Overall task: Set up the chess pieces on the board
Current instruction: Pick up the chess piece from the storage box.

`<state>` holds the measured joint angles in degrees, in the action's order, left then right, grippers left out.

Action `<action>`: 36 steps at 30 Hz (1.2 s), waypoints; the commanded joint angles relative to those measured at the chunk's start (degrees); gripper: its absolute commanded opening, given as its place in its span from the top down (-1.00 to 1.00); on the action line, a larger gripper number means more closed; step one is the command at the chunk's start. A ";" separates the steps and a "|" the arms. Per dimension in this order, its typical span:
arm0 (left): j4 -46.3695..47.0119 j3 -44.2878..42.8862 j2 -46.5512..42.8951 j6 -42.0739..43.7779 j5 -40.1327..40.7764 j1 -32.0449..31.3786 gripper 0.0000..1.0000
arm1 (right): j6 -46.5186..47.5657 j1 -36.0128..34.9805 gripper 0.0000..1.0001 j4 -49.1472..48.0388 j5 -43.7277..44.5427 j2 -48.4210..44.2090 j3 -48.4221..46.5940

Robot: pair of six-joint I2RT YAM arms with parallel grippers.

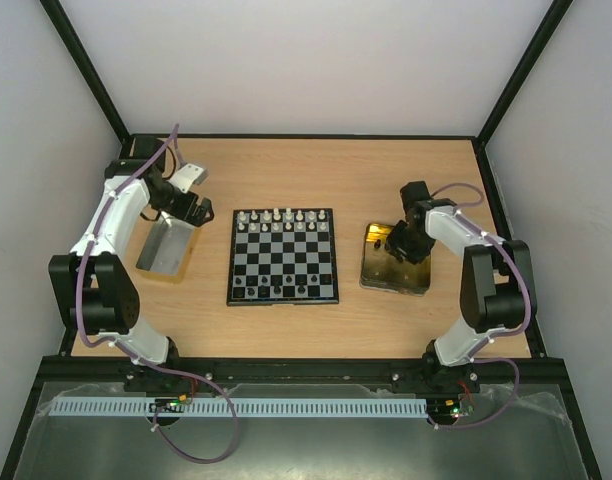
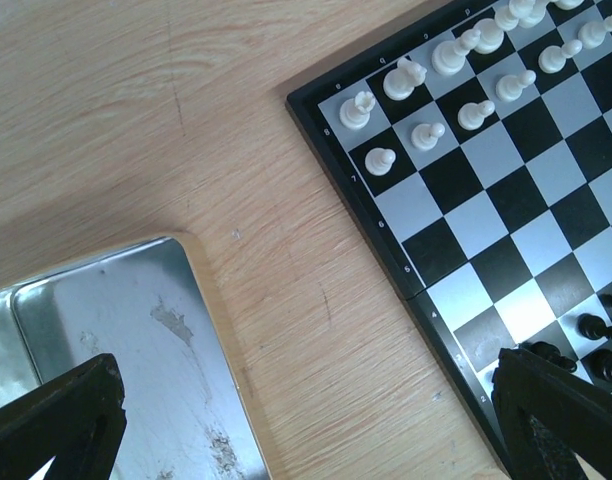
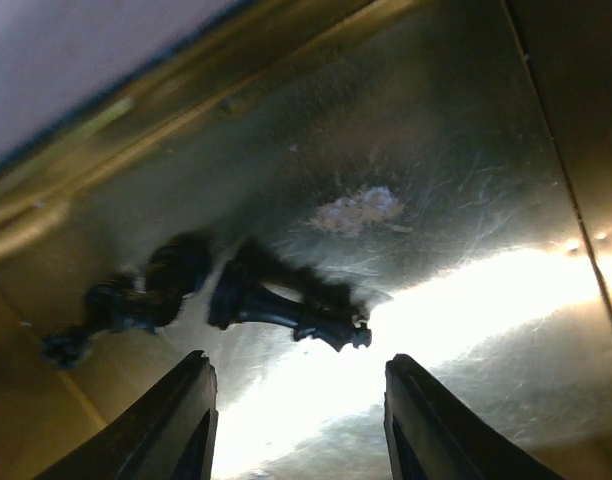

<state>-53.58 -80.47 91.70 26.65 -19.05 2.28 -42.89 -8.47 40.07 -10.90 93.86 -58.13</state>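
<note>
The board [image 1: 283, 256] lies mid-table with white pieces [image 1: 283, 220] in its two far rows and several black pieces [image 1: 276, 290] in the near row. In the left wrist view the board [image 2: 486, 230] fills the right, white pieces [image 2: 426, 95] at top. My left gripper [image 1: 191, 213] [image 2: 306, 440] is open and empty, above the silver tray's far edge. My right gripper [image 1: 404, 243] [image 3: 298, 410] is open, low over the gold tray [image 3: 456, 180]. A black piece [image 3: 281, 305] lies on its side just beyond the fingertips, another black piece [image 3: 136, 300] to its left.
The silver-grey metal tray [image 1: 166, 247] [image 2: 116, 340] lies left of the board. The gold tray [image 1: 396, 260] lies right of it. Black frame posts stand at the table's far corners, and a black rail runs along the near edge [image 1: 306, 368].
</note>
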 commanded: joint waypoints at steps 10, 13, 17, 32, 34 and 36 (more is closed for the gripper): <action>-0.78 2.31 -1.38 0.84 -0.59 0.00 -0.99 | -26.01 0.38 0.13 3.20 2.27 -7.76 -2.70; -1.09 2.26 -1.35 1.34 -0.56 0.00 -0.99 | -27.38 0.33 0.11 2.91 1.76 -6.70 -2.08; -1.42 2.40 -1.48 1.93 -0.46 0.35 -0.99 | -27.29 0.35 0.09 2.49 2.44 -5.96 -1.90; -1.87 3.48 -2.41 1.69 0.32 0.88 -0.99 | -22.29 0.43 -0.06 0.38 2.25 -1.19 0.69; -1.66 3.88 -2.73 1.52 0.41 0.88 -0.99 | -21.92 0.54 -0.06 0.10 2.20 -0.46 0.57; -1.55 4.24 -2.97 1.39 0.67 0.88 -0.99 | -21.50 0.70 -0.06 0.04 2.22 0.28 0.48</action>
<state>-53.93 -77.41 90.59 28.03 -18.83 2.90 -65.54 -8.21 40.86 -10.13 92.58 -58.15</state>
